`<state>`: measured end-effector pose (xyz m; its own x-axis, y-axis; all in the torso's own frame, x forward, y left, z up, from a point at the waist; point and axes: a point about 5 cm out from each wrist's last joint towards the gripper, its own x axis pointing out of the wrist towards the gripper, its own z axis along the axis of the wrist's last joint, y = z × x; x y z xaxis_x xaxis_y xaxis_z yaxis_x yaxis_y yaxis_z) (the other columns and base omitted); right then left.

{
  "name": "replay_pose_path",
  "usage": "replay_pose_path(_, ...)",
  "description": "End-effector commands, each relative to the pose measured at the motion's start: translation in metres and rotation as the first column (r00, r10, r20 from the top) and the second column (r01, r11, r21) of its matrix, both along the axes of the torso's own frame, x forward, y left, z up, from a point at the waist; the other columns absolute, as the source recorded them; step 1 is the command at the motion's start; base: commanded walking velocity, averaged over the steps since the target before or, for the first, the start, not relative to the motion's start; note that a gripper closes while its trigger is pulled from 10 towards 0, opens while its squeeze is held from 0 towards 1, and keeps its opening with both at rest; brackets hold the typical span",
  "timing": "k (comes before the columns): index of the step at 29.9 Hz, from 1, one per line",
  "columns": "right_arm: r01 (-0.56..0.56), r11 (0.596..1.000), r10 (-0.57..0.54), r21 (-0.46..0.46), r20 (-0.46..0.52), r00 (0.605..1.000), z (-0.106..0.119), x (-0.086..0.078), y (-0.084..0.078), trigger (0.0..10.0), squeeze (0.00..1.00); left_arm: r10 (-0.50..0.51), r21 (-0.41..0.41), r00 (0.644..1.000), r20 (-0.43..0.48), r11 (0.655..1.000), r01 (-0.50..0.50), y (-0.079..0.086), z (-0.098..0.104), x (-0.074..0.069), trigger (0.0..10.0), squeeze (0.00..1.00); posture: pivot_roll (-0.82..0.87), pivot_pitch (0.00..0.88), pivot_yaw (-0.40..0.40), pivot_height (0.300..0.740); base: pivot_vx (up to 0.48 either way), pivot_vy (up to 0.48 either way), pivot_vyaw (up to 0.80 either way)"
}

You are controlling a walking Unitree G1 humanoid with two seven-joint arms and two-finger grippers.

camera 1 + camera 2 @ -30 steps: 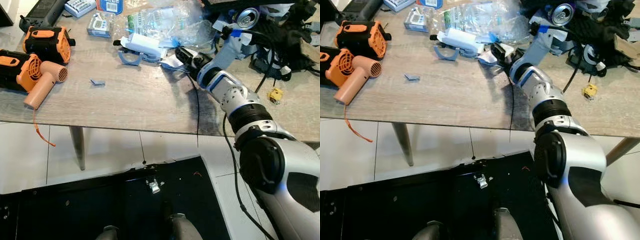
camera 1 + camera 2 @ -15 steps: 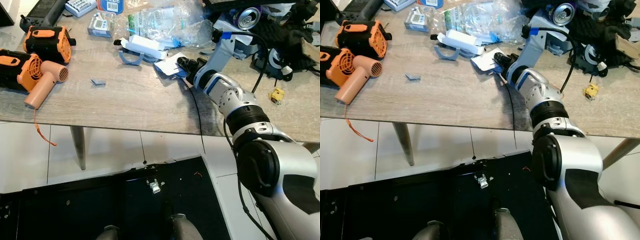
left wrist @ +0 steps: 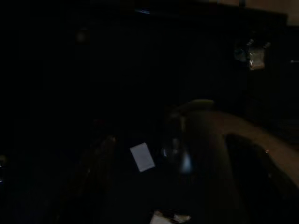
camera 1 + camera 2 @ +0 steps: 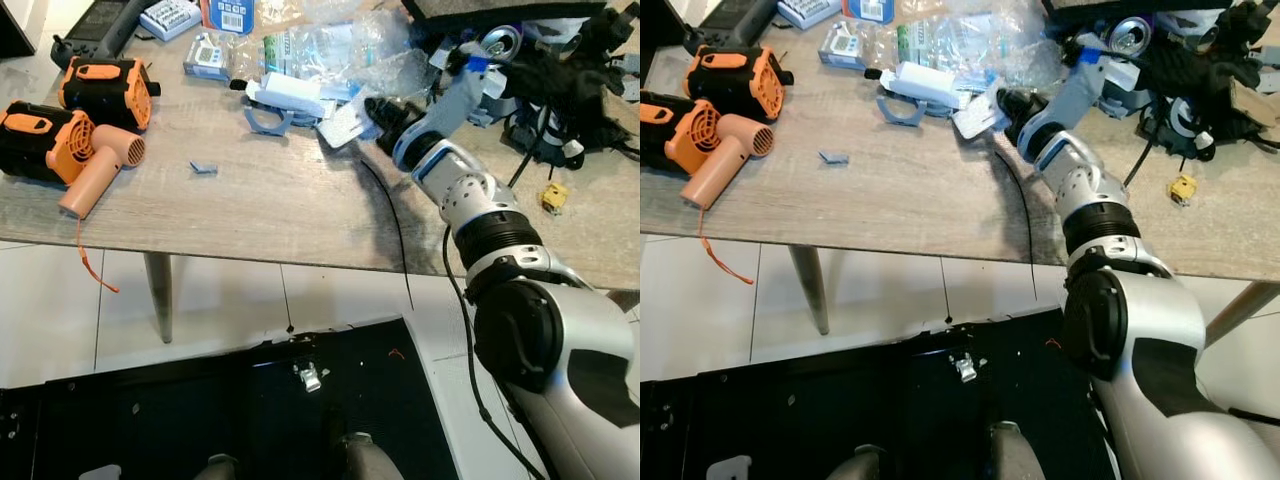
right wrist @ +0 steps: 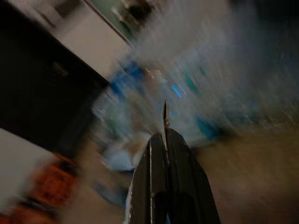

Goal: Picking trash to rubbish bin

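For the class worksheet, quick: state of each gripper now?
Right gripper: shut on the white paper scrap.
Left gripper: cannot be told, its view is dark.

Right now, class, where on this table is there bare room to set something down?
The table is bare along its near edge, between the peach hair dryer and the black cable, apart from a small grey clip. The far side is crowded: plastic bags, boxes, a can.

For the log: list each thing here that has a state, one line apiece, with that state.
right gripper: shut on the paper scrap, raised off the table
paper scrap: pinched, lifted, tilted
left gripper: moving in the dark
drink can: on its side, opened top toward the camera
plastic bag: crumpled, lying on the table
hair dryer: lying on its side
black cable: draped over the table edge
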<state>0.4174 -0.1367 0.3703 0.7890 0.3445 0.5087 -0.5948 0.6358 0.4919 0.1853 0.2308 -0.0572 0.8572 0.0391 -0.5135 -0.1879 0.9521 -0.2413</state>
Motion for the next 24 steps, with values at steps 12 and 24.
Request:
replay_pose_path(12,-0.197,0.968,0.167,0.155,0.187,0.968,-0.026,-0.015,-0.02,0.0,0.0,-0.024,-0.036,0.997,-0.074,0.999,0.022,-0.009,-0.005,0.005,10.0,0.0,-0.01,0.271,-0.013,0.74,0.0,0.0,0.0)
replay_pose_path(24,-0.569,0.822,0.54,0.028,0.28,0.794,-0.1,-0.074,0.032,3.8,0.0,-0.061,-0.07,0.998,-0.035,0.996,0.058,-0.016,0.006,0.031,10.0,0.0,-0.03,0.198,0.003,0.74,0.0,0.0,0.0)
